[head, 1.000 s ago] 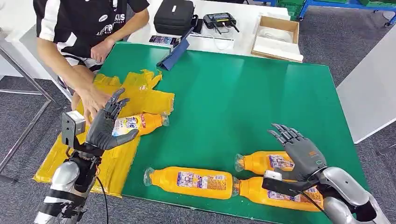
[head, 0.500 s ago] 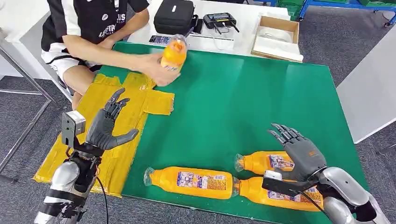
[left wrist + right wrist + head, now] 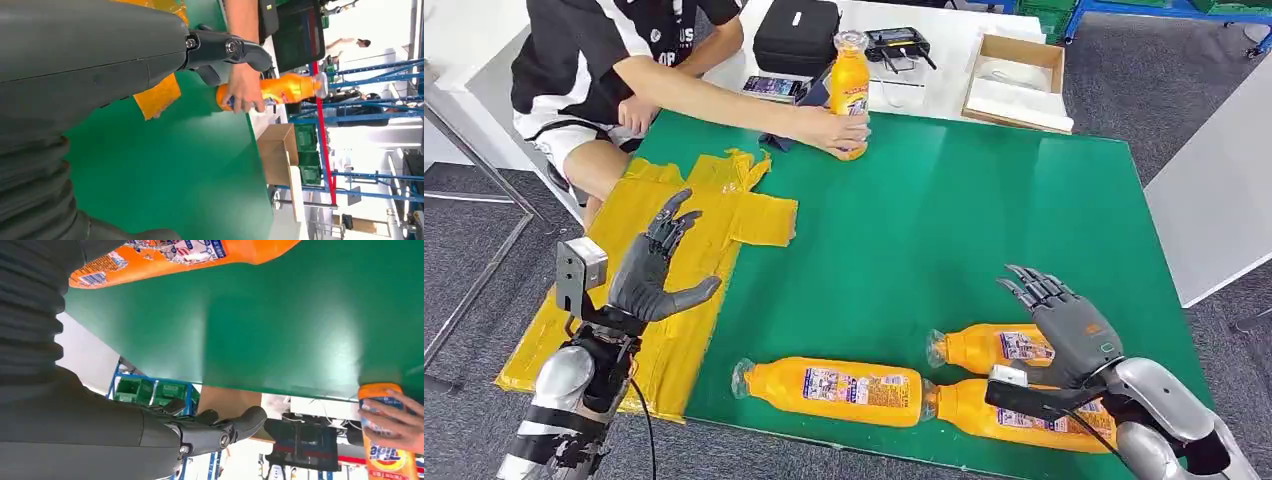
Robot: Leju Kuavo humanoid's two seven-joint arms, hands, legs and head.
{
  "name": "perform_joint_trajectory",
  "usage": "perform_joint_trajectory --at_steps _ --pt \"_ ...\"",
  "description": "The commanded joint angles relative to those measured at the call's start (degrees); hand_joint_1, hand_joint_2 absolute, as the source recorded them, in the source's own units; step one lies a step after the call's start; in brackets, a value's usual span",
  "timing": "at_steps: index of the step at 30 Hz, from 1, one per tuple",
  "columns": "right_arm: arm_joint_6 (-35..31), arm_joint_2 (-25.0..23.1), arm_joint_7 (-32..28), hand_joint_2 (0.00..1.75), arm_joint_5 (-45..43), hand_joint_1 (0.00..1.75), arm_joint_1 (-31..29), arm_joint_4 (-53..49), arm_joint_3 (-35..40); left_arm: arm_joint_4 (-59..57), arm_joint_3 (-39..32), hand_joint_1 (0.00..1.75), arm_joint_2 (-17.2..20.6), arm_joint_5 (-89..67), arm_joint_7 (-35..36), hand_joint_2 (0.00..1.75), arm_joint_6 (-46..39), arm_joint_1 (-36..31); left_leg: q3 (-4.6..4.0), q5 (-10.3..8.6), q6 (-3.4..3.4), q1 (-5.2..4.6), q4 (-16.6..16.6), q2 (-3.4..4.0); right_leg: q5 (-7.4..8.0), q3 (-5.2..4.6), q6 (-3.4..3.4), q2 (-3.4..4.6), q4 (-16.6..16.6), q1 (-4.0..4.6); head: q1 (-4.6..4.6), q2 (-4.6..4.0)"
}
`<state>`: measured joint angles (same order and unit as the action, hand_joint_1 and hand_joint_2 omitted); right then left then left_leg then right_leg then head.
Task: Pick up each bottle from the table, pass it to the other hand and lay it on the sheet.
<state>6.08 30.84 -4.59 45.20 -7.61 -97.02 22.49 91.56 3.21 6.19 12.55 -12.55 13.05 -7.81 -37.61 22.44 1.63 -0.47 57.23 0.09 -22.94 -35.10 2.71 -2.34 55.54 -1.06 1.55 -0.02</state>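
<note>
Now from the head view we see three bottles [image 3: 829, 391] lying lengthwise along the near table [image 3: 944, 210] edge, both hands spread, empty: left hand [image 3: 652, 268] over the sheet [image 3: 674, 340], right hand [image 3: 1064, 322] above bottles. Left wrist: a person's hand [image 3: 243, 90] holds an upright bottle [image 3: 280, 88].

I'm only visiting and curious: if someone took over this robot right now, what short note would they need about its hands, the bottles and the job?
Left hand: open, holding nothing, above the crumpled yellow plastic sheet.
Right hand: open, holding nothing, above the lying bottles at the near edge.
Three orange plastic bottles lie on the green table mat: a long one and two by the right hand.
A seated person's hand holds a fourth orange bottle upright at the mat's far edge.
Done: no bottle lies on the sheet.
Left: pick up, pass across and lay down each bottle.
</note>
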Motion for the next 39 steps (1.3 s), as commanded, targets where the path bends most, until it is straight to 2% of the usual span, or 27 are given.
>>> perform_joint_trajectory --at_steps 1,2,4,6,9,11,12,19,39 --pt "10.67 -4.23 10.03 1.75 6.79 0.0 -6.7 21.41 5.9 3.17 0.09 0.0 -0.18 2.73 -3.34 1.75 -1.71 1.14 0.37 0.15 -0.12 0.06 -0.02 0.06 -0.12 0.38 -0.12 0.2 -0.07 0.04 0.0 0.0" --pt "2.92 -7.69 5.12 1.75 8.75 0.0 -10.91 35.52 8.14 5.4 1.12 0.0 0.3 3.08 -2.66 1.75 -3.17 2.31 0.36 0.11 -0.1 0.13 -0.07 0.2 0.01 0.37 -0.1 0.31 -0.2 0.11 0.0 0.0" --pt "0.08 -8.71 3.44 1.75 9.05 0.0 -12.32 40.42 9.11 5.99 1.65 0.0 0.54 3.32 -2.5 1.75 -3.78 2.59 0.69 0.18 -0.14 0.27 -0.17 0.47 0.09 0.74 -0.15 0.63 -0.45 0.24 0.02 0.0" --pt "0.13 -8.68 3.46 1.75 9.05 0.0 -12.48 40.43 9.1 5.96 1.63 0.0 0.6 3.32 -2.49 1.75 -3.78 2.55 0.36 0.14 -0.12 0.16 -0.06 0.26 0.06 0.32 -0.08 0.34 -0.18 0.16 -0.04 0.0" --pt "0.77 -7.82 4.04 1.75 8.63 0.0 -11.84 37.7 9.17 5.12 1.85 0.0 0.87 3.52 -2.59 1.75 -3.95 2.07 0.56 0.16 -0.14 0.12 -0.04 0.08 -0.1 0.59 -0.17 0.28 -0.13 0.06 -0.02 0.0" --pt "0.77 -7.82 4.04 1.75 8.63 0.0 -11.84 37.7 9.17 5.12 1.85 0.0 0.87 3.52 -2.59 1.75 -3.95 2.07 0.34 0.07 -0.05 0.06 -0.05 0.01 -0.04 0.38 -0.09 0.11 -0.11 0.02 0.04 0.0" --pt "0.77 -7.82 4.04 1.75 8.63 0.0 -11.84 37.7 9.17 5.12 1.85 0.0 0.87 3.52 -2.59 1.75 -3.95 2.07 0.58 0.17 -0.12 0.11 -0.03 0.03 -0.13 0.63 -0.16 0.21 -0.13 0.06 -0.02 0.0" --pt "1.68 -7.94 5.46 1.75 7.74 0.0 -11.31 38.06 9.87 4.66 2.59 0.0 1.46 4.03 -2.94 1.75 -4.34 1.52 0.52 0.12 -0.1 0.12 -0.04 0.03 -0.02 0.5 -0.11 0.15 -0.13 0.11 -0.02 0.0" --pt "1.61 -8.03 5.49 1.75 7.7 0.0 -11.31 38.25 9.89 4.63 2.63 0.0 1.51 4.05 -2.94 1.75 -4.34 1.48 1.2 0.17 -0.16 0.13 -0.05 0.1 -0.06 1.12 -0.17 0.23 -0.17 0.11 0.0 0.0"
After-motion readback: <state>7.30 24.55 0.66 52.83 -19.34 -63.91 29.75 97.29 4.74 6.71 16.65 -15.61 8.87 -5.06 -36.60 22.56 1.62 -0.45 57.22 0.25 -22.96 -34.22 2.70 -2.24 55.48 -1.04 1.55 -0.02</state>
